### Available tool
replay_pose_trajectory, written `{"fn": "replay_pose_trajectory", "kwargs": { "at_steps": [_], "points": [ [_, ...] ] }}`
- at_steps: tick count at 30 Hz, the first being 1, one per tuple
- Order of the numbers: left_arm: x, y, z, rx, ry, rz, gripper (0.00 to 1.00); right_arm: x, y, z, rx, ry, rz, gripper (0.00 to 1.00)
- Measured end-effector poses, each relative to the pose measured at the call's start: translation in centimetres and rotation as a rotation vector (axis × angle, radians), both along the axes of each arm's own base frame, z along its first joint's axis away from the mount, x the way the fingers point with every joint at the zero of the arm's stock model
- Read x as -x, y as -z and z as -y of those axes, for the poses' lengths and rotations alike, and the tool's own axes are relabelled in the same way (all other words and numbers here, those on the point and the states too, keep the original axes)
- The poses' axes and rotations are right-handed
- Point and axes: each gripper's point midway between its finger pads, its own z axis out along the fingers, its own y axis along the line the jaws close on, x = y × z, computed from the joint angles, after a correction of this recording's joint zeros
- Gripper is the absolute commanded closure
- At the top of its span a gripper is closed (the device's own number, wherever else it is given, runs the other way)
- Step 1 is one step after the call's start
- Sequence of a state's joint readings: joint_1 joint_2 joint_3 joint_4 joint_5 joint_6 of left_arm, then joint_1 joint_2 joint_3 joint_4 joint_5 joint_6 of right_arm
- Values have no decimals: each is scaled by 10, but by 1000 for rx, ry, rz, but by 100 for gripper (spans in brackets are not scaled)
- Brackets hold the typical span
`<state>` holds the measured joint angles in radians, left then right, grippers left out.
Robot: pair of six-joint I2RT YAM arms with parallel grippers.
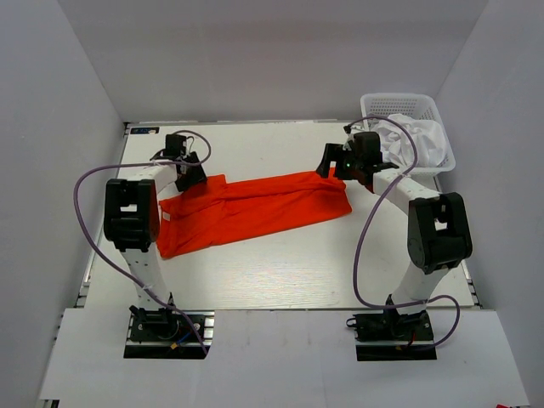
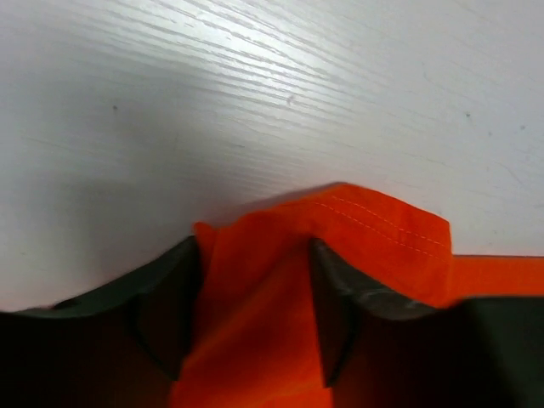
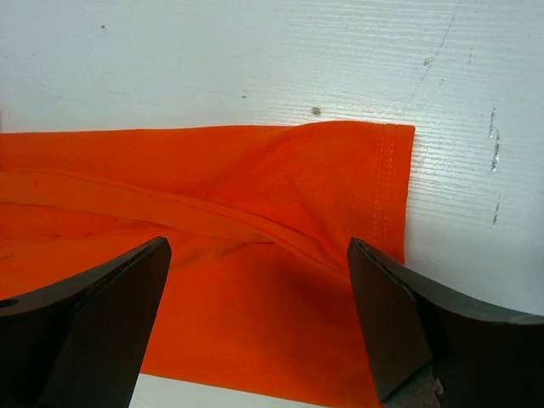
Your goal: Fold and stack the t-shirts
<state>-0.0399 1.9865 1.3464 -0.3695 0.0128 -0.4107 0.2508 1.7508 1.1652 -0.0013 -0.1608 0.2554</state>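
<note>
On the white tabletop, the orange-red t-shirt lies stretched; the left hand straddles its corner half-open, while the right hand gapes wide over its hem, gripping nothing.

Bright, even light fr. above; soft shadows, slight glare on table.

Matt cloth t-shirt, wood-grain table

The white table bears an orange-red t-shirt and, far right, a lattice basket.
</note>
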Motion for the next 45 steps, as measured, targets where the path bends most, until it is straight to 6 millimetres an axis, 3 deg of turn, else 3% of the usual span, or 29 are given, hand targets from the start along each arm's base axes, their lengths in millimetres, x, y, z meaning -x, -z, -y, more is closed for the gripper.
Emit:
{"fn": "replay_pose_trajectory", "kwargs": {
  "at_steps": [4, 5, 7, 8, 10, 16, 23, 32, 37, 38, 41, 45],
  "points": [
    [4, -2, 8, 28, 35, 11, 59, -1, 8, 0, 5, 0, -18, 10],
    [4, -3, 10, 33, 42, 15, 70, -1, 10, 0, 6, 0, -23, 10],
    [2, -6, 11, 41, 50, 28, 77, 0, 12, 0, 7, 0, -28, 10],
    [1, -7, 12, 42, 54, 33, 94, 0, 13, 0, 7, 0, -29, 10],
    [0, -9, 12, 44, 57, 40, 99, 0, 13, 0, 7, 0, -28, 10],
    [1, -25, 11, 32, 63, 80, 91, 0, 12, -1, 4, -4, -29, 10],
    [-14, -55, 6, -13, 93, 193, 85, 0, 12, -2, 1, -9, -30, 10],
    [-26, -52, 5, -56, 145, 227, 81, 1, 13, -2, 2, -9, -37, 10],
    [-34, -41, 5, -67, 172, 228, 52, 2, 15, -1, 5, -8, -50, 10],
    [-36, -39, 6, -69, 177, 230, 36, 2, 15, -1, 6, -9, -51, 10],
    [-42, -31, 6, -72, 180, 229, 24, 3, 15, -1, 7, -9, -54, 10],
    [-63, -22, 4, -83, 168, 226, 24, 4, 16, -1, 9, -8, -60, 10]
  ]
}}
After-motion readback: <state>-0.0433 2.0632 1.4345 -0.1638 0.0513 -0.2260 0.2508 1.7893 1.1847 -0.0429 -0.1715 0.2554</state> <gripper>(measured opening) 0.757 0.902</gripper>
